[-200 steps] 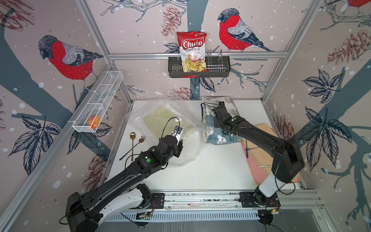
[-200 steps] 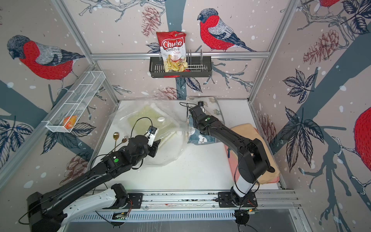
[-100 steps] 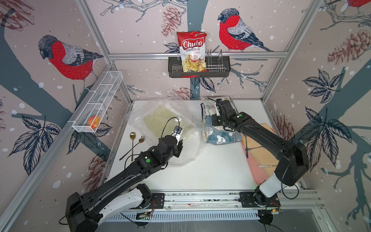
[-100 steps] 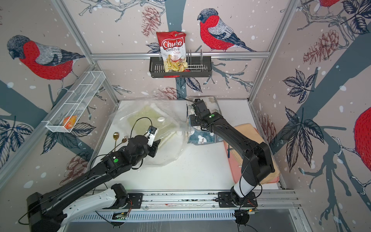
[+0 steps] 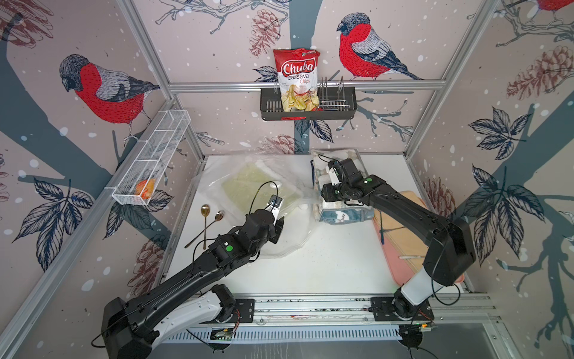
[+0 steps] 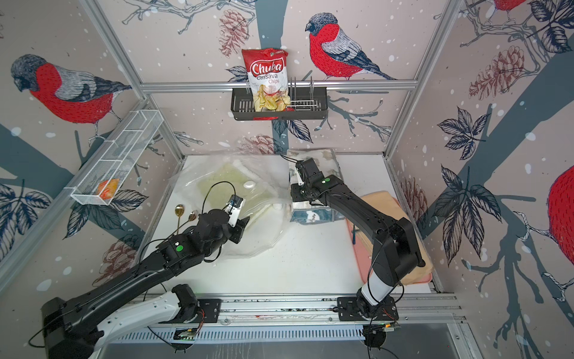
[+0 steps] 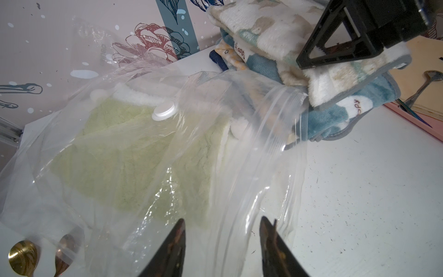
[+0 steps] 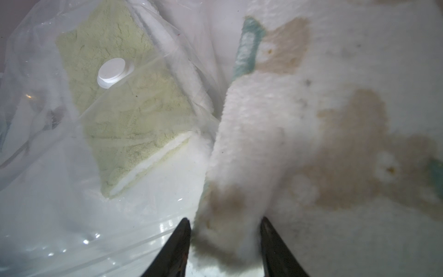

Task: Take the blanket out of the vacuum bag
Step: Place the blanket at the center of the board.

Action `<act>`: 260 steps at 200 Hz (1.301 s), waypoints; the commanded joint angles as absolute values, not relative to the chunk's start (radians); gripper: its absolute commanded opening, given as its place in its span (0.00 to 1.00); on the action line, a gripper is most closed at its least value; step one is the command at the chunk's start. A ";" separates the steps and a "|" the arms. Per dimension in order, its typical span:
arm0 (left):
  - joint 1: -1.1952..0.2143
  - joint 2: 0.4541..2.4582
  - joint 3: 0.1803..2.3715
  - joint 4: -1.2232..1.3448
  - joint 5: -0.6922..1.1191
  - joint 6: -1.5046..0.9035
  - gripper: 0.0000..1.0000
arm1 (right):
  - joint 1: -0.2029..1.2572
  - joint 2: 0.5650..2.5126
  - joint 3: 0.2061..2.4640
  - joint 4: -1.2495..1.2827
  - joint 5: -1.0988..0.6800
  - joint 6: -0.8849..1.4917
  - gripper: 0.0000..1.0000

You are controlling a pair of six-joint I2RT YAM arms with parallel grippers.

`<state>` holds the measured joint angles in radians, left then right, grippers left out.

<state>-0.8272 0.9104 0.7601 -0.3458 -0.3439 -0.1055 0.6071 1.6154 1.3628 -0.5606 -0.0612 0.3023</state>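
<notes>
**A:** Where does it stand?

**B:** The vacuum bag (image 5: 295, 231) lies crumpled toward the back left corner of the table (image 5: 326, 267), with its valve cap (image 5: 273, 184) facing up. A green blanket (image 5: 245, 186) lies flat inside it. A folded patterned blanket (image 5: 340, 214) sits outside by the back edge, right of the middle, and touches the bag's zip-seal edge (image 7: 291, 120).

**A:** And the claws?

**B:** The right gripper (image 8: 224, 219) hangs over the patterned blanket with its jaws well apart. A fold of fleece stands between them, loose rather than pinched, I judge. The left gripper (image 7: 222, 219) is parted too, high over the bag's mouth. Film lies well below its jaws, and it clamps nothing.

**A:** So which step is this?

**B:** Letting go, I'd say: one blanket is out. If the green one counts too, the left should pinch the upper film at the mouth. The right then reaches in for the green edge and draws it toward the right edge. The slick film may drag along.
</notes>
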 commanded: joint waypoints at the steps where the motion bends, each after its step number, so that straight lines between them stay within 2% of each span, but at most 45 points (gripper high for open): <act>1: -0.826 0.910 0.769 -0.331 -0.350 -0.109 0.57 | 0.557 1.546 1.330 -0.507 -0.101 0.350 0.64; 17: -0.825 0.910 0.769 -0.332 -0.348 -0.108 0.58 | 0.476 1.470 1.268 -0.442 -0.145 0.399 0.68; 53: -0.825 0.905 0.770 -0.331 -0.347 -0.109 0.57 | 0.223 1.327 1.074 -0.325 -0.196 0.540 0.71; 66: -0.825 0.906 0.769 -0.331 -0.345 -0.108 0.48 | 0.164 1.290 0.997 -0.277 -0.220 0.559 0.71; 90: -0.825 0.914 0.770 -0.333 -0.353 -0.109 0.22 | 0.147 1.272 0.912 -0.234 -0.226 0.555 0.72; 118: -0.825 0.918 0.770 -0.335 -0.362 -0.110 0.08 | 0.141 1.311 0.888 -0.236 -0.268 0.541 0.69; 135: -0.825 0.913 0.769 -0.336 -0.374 -0.110 0.00 | 0.142 1.328 0.875 -0.217 -0.282 0.542 0.62; 160: -0.825 0.908 0.771 -0.341 -0.412 -0.115 0.00 | 0.144 1.336 0.865 -0.194 -0.312 0.542 0.48; 195: -0.822 0.878 0.772 -0.346 -0.519 -0.137 0.00 | 0.144 1.324 0.867 -0.188 -0.320 0.541 0.12; 210: -0.811 0.855 0.766 -0.337 -0.544 -0.143 0.00 | 0.144 1.305 0.867 -0.191 -0.312 0.546 0.01; 260: -0.798 0.850 0.765 -0.330 -0.538 -0.143 0.00 | 0.151 1.200 0.853 -0.234 -0.264 0.560 0.00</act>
